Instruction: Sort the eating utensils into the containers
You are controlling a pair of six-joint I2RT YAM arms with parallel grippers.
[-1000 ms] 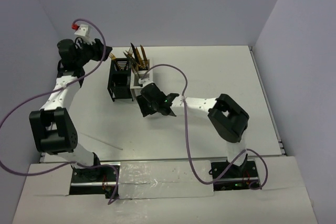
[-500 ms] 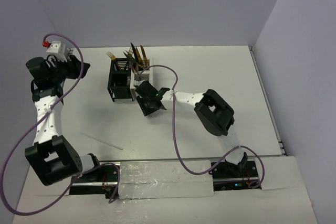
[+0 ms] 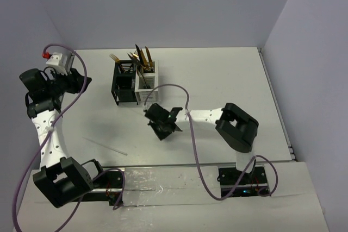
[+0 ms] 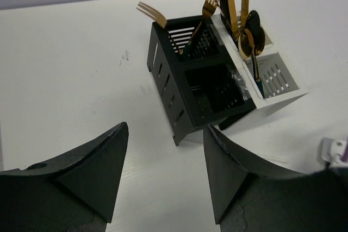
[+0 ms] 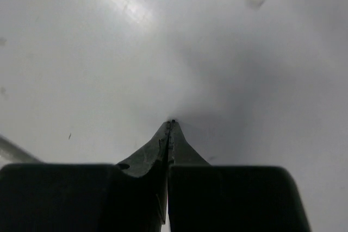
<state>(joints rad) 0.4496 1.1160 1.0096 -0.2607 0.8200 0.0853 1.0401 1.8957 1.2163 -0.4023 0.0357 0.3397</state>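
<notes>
We see the utensils (image 4: 239,9) standing handle-down in the caddies, their long axes near upright and leaning slightly, heads pointing up. 2 gold forks (image 4: 209,1) rise from the far compartment of the black caddy (image 4: 185,88), tines spread outward, one fork leaning out over the caddy's far corner. In the white caddy (image 4: 277,82) we make out 2 gold knife blades, a dark blade and 2 gold spoon bowls on dark slim handles; the gold parts look polished and glossy. The near compartment of the white caddy holds a spoon; that of the black one appears to hold no utensils, though something crinkled and clear shows at its edge. Both caddies are square, hard-walled boxes with slotted sides and slotted floors, joined side by side, black on the left in the top view. They sit toward the far centre of the matte white table (image 3: 228,80).

The left gripper (image 4: 163,172) hangs near the caddies on their left with its dark wedge-shaped fingers spread wide and nothing between them. The right gripper (image 5: 171,126) is just in front of the caddies, low over bare table, its fingers pressed together with no gap. A thin clear stick (image 3: 106,146) lies flat near the front left, well apart from both.
</notes>
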